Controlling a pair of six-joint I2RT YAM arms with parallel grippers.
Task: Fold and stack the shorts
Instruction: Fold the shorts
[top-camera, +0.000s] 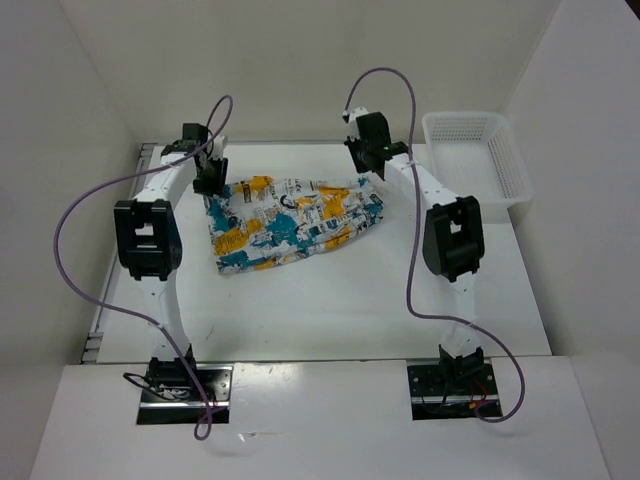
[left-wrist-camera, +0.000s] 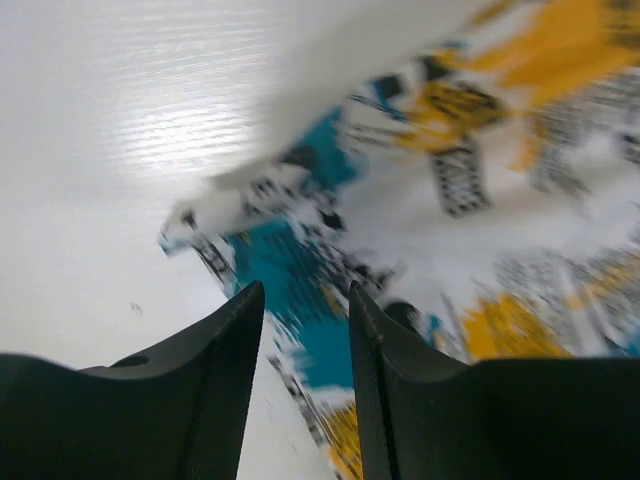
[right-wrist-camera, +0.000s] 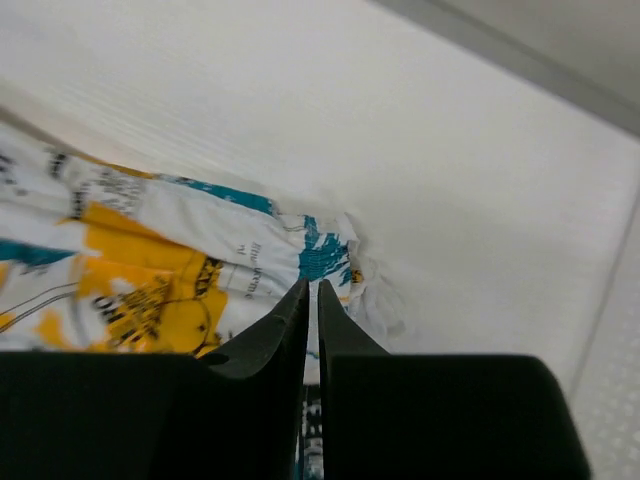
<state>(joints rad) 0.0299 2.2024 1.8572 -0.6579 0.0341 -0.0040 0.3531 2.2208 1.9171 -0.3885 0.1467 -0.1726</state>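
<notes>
The shorts (top-camera: 292, 222), white with teal, orange-yellow and black print, lie spread on the table between the arms. My left gripper (top-camera: 211, 182) is at their far left corner. In the left wrist view its jaws (left-wrist-camera: 305, 290) stand apart over the blurred edge of the shorts (left-wrist-camera: 470, 190), holding nothing. My right gripper (top-camera: 363, 166) is at the far right corner. In the right wrist view its jaws (right-wrist-camera: 312, 286) are almost together, with nothing held; the corner below the tips is bunched.
A white mesh basket (top-camera: 478, 155) stands at the back right, beyond the right arm. White walls close in the back and both sides. Bare white table (top-camera: 320, 310) lies in front of the shorts.
</notes>
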